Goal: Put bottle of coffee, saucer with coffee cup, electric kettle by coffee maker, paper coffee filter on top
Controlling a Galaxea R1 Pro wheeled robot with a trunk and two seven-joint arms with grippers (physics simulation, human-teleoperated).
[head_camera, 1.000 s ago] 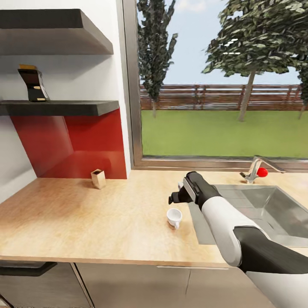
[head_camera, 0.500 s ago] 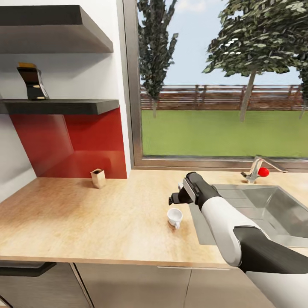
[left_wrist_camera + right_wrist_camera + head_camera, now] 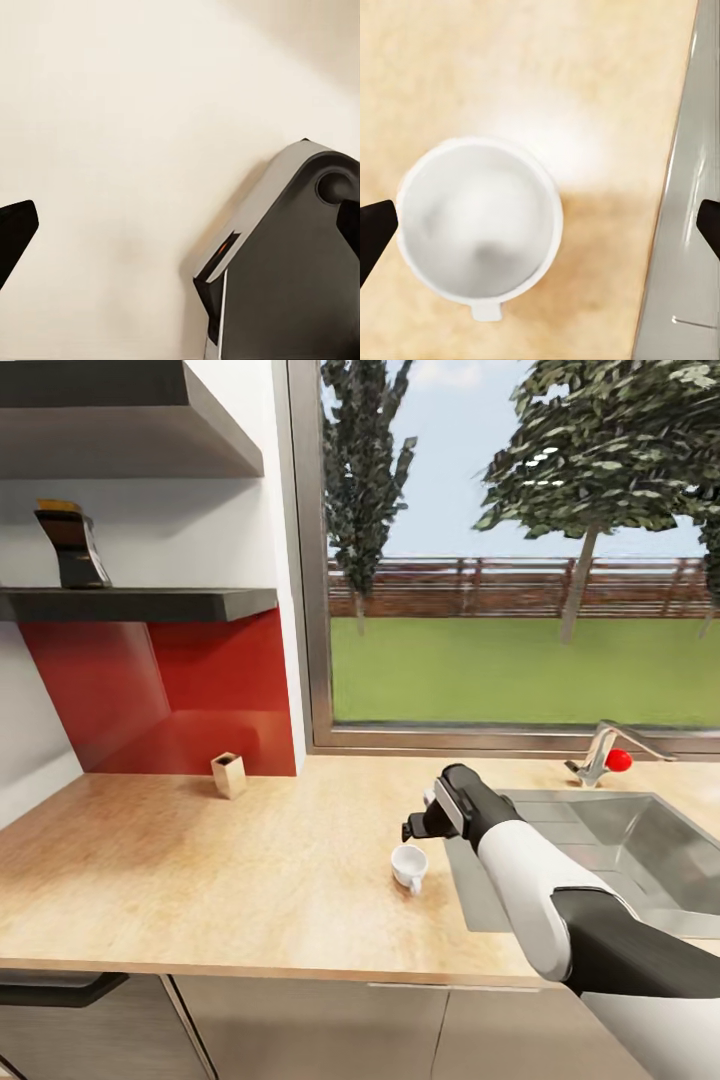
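A small white coffee cup stands upright on the beige kitchen countertop, just left of the sink. My right gripper hovers right above it, open. In the right wrist view the cup is seen from above, empty, lying off-centre between the spread fingertips. The dark bottle of coffee with its gold cap stands on the lower kitchen shelf at far left. My left gripper is open over a pale surface beside a grey robot part. The coffee maker, saucer and electric kettle are out of view.
A steel sink with a tap and red knob lies to the right. A small tan open-topped box stands by the red backsplash. A large window runs behind the counter.
The head view has shifted slightly. My right gripper has edged a little to the right and down, staying above the cup.
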